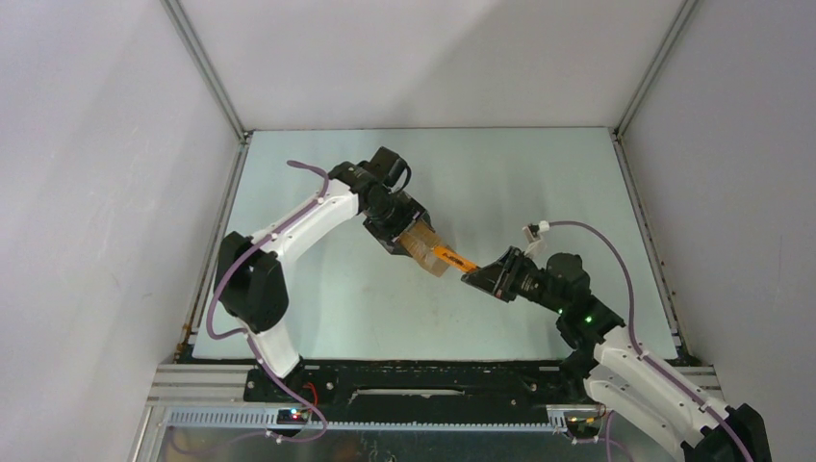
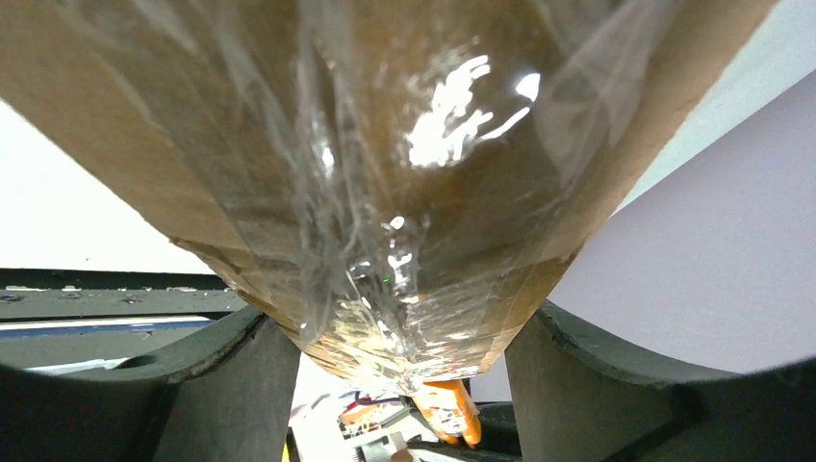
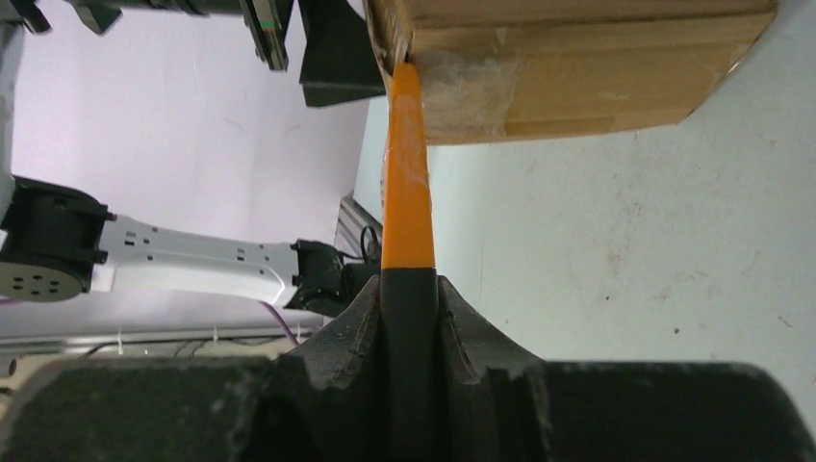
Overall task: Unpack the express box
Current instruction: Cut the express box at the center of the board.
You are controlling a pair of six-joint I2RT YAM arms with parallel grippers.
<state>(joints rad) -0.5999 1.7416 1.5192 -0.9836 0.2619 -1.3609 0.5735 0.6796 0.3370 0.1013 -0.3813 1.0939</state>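
The express box [image 1: 424,248] is a small brown cardboard parcel with clear tape. My left gripper [image 1: 409,241] is shut on it and holds it above the table. In the left wrist view the taped box [image 2: 385,173] fills the frame between my two fingers [image 2: 231,385]. My right gripper [image 1: 481,277] is shut on the black handle of an orange-and-black utility knife [image 1: 454,258]. In the right wrist view the knife [image 3: 407,192] points up from my gripper [image 3: 409,318] and its tip meets the box [image 3: 577,67] at a taped edge. No label shows.
The pale green table [image 1: 520,183] is walled by white panels with metal corner rails [image 1: 207,72]. A black rail [image 1: 423,380] runs along the near edge by the arm bases. The left arm [image 3: 183,260] shows in the right wrist view.
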